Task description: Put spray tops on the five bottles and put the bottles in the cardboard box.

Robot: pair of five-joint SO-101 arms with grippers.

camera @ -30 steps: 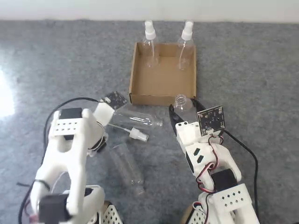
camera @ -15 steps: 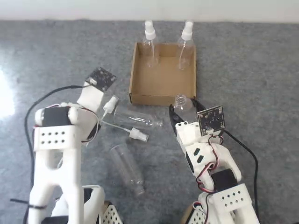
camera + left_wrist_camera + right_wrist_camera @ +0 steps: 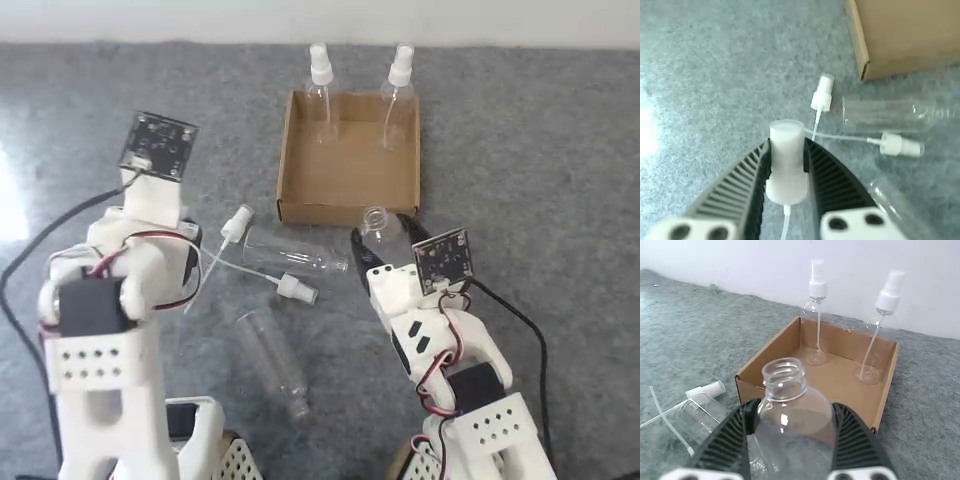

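L gripper (image 3: 786, 145) is clamped on a spray top (image 3: 786, 186), held above the table (image 3: 520, 150). Below lie 2 loose tops (image 3: 236, 224) (image 3: 297, 290) and 2 uncapped bottles (image 3: 290, 255) (image 3: 272, 352). R gripper (image 3: 792, 412) grips an open bottle (image 3: 784, 374) upright, just in front of the cardboard box (image 3: 300, 212). The box's front wall stands betw. it and 2 capped bottles (image 3: 320, 90) (image 3: 397, 90) upright at the back.

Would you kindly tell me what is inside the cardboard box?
Two capped spray bottles stand upright along the far wall of the cardboard box; the remaining floor looks bare. The open bottle in the right end effector covers part of its near edge.
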